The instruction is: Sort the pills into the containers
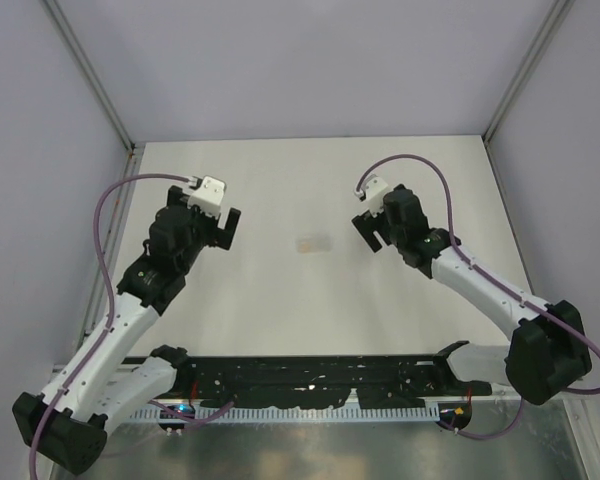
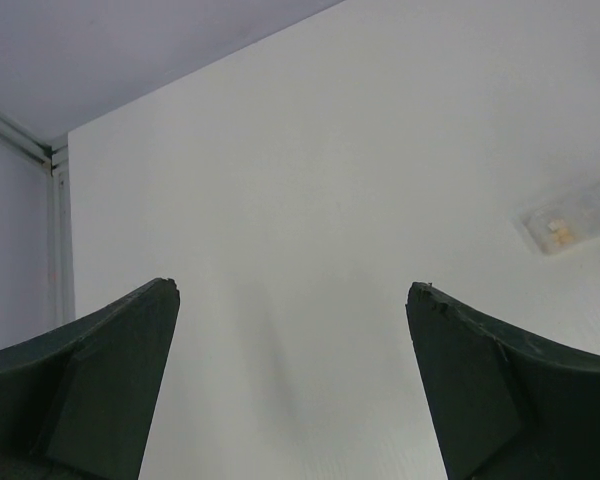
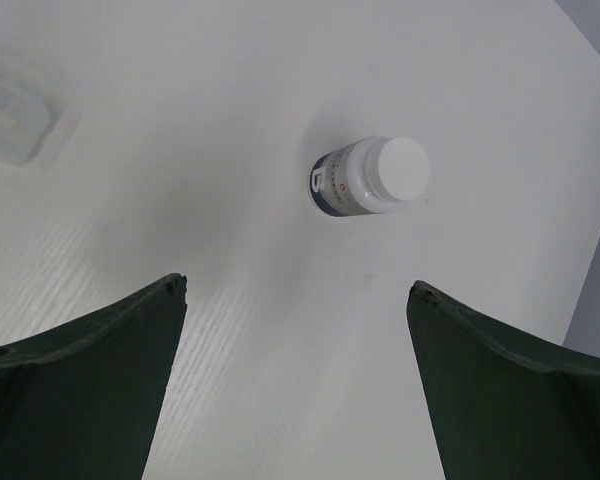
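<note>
The clear flat packet lies mid-table between the two arms. In the left wrist view the packet sits at the right edge with tiny orange pills inside it. The small bottle, white cap and greyish body with a dark label, stands upright ahead of my right gripper, which is open and empty. The packet's corner also shows in the right wrist view. The bottle is hidden in the top view. My left gripper is open and empty, left of the packet. In the top view the left gripper and right gripper flank the packet.
The white table is bounded by pale walls with metal corner posts at back left and back right. A black rail with the arm bases runs along the near edge.
</note>
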Robot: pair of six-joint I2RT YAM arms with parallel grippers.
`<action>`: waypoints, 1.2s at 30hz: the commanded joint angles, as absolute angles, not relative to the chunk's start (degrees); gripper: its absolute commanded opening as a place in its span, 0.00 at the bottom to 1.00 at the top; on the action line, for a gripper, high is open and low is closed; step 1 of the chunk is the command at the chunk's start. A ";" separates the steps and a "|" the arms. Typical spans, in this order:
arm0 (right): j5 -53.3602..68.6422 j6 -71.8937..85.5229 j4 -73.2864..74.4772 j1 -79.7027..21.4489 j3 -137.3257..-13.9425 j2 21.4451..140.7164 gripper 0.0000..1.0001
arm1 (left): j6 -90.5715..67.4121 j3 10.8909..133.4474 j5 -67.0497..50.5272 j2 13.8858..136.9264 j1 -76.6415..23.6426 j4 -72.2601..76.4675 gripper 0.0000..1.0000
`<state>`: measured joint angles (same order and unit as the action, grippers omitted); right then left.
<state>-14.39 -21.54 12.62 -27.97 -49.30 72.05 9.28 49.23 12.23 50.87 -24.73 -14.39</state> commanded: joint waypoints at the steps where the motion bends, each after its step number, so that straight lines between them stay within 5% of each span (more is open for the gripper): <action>1: -16.09 -16.80 13.36 -24.97 -54.92 70.58 0.95 | 10.72 47.20 15.12 47.12 -24.70 -14.33 0.99; 14: -5.19 -7.82 16.44 -13.89 -52.74 61.97 0.95 | 6.16 41.66 16.96 41.31 -24.35 -5.54 1.00; 36: -5.36 -8.96 12.22 -12.92 -46.58 47.28 0.95 | -0.97 31.29 19.60 41.84 -22.85 12.48 1.00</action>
